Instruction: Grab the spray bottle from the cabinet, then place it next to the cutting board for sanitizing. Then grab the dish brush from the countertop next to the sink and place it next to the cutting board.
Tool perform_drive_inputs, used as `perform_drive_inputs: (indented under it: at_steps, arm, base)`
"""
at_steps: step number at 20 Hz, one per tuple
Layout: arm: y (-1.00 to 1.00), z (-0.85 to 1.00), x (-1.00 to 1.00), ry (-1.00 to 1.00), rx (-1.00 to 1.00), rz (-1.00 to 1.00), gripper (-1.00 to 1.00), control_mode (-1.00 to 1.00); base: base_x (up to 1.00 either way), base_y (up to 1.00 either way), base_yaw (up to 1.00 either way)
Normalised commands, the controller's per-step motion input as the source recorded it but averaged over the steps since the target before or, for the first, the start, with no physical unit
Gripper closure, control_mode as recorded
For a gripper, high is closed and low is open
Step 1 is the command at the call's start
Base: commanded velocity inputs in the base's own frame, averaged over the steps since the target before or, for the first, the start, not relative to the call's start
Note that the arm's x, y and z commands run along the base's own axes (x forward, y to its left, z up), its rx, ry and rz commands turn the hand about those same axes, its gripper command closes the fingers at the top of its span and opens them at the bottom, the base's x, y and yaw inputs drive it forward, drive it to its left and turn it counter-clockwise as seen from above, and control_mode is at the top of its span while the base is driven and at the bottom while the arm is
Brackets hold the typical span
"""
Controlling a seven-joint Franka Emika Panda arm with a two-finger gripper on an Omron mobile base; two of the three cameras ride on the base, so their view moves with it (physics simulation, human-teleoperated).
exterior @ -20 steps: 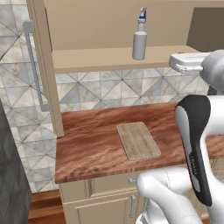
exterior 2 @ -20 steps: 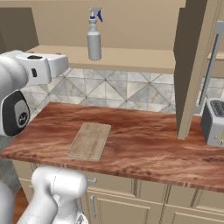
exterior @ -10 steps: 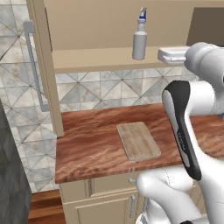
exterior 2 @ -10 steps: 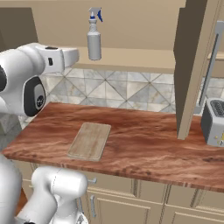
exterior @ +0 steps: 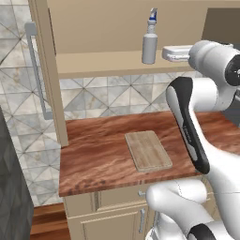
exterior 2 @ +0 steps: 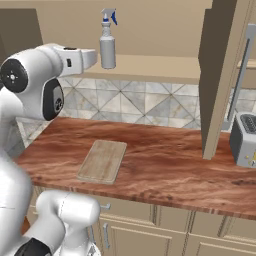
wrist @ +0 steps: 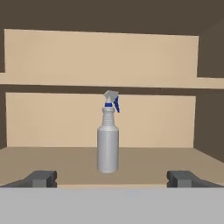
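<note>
The spray bottle (exterior: 149, 44) (exterior 2: 107, 47) stands upright on the shelf of the open cabinet (exterior: 103, 63), pale grey with a blue-and-white nozzle. My gripper (exterior: 166, 52) (exterior 2: 91, 58) hovers at shelf height just beside it, apart from it. In the hand view the spray bottle (wrist: 108, 148) is centred straight ahead, and the gripper (wrist: 113, 179) is open with its fingertips (wrist: 41, 178) wide apart and nothing between them. The cutting board (exterior: 147, 150) (exterior 2: 103, 160) lies flat on the countertop (exterior: 93, 154) below. The dish brush and sink are out of view.
The cabinet door (exterior: 42, 70) (exterior 2: 222, 75) stands swung open with its long grey bar handle (exterior: 37, 70). A silver toaster (exterior 2: 245, 140) sits at the countertop's far right. Low beige cupboards (exterior 2: 150, 225) run under the slab.
The arm has swung the hand along the shelf front toward the spray bottle and slightly upward. The bottle and board have not moved.
</note>
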Motion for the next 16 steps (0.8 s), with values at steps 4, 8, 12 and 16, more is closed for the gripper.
perform_drive_inputs:
  at_steps: [4,8,12,16]
  arm:
    - [0.00,0.00,0.39,0.00,0.00,0.01,-1.00,-1.00]
    - [0.00,0.00,0.40,0.00,0.00,0.01,-1.00,-1.00]
    - [0.00,0.00,0.58,0.01,0.00,0.02,-1.00,-1.00]
    - [0.00,0.00,0.51,0.02,0.00,0.02,-1.00,-1.00]
  base:
    - [0.00,0.00,0.00]
    - [0.00,0.00,0.00]
    - [0.00,0.00,0.00]
    - [0.00,0.00,0.00]
